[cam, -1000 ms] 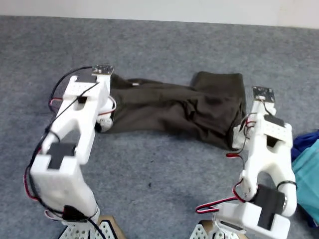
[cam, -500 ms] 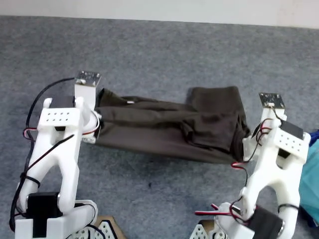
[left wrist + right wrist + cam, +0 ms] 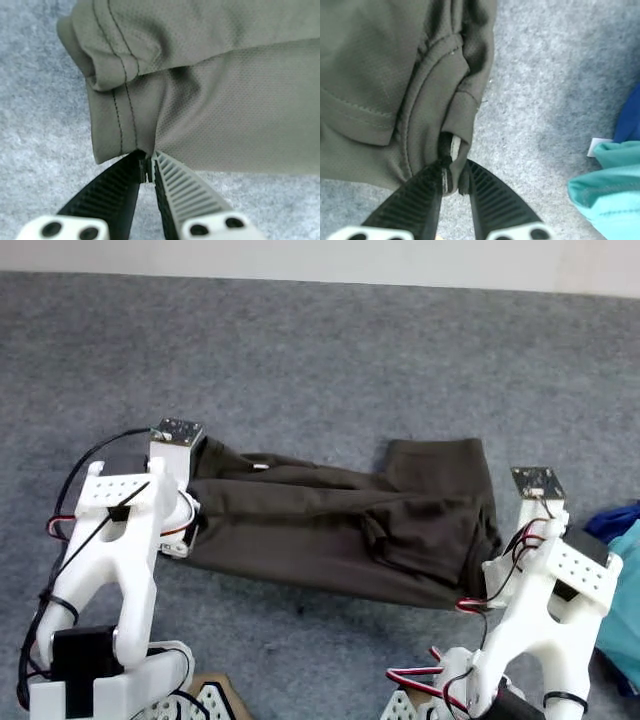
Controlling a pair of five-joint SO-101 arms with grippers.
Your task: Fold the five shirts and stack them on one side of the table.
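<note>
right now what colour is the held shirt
Dark olive-brown shirt, clearest in the left wrist view.

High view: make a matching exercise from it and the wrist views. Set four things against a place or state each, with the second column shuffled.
Things:
1. dark olive shirt
2. teal shirt
3. left end effector
4. table

Places or states:
a. grey, carpet-like surface
b. shut on a stitched hem
c. stretched out, gripped at both ends
d. lying off to one side, ungripped

Pairs: 1-c, 2-d, 3-b, 4-a
</note>
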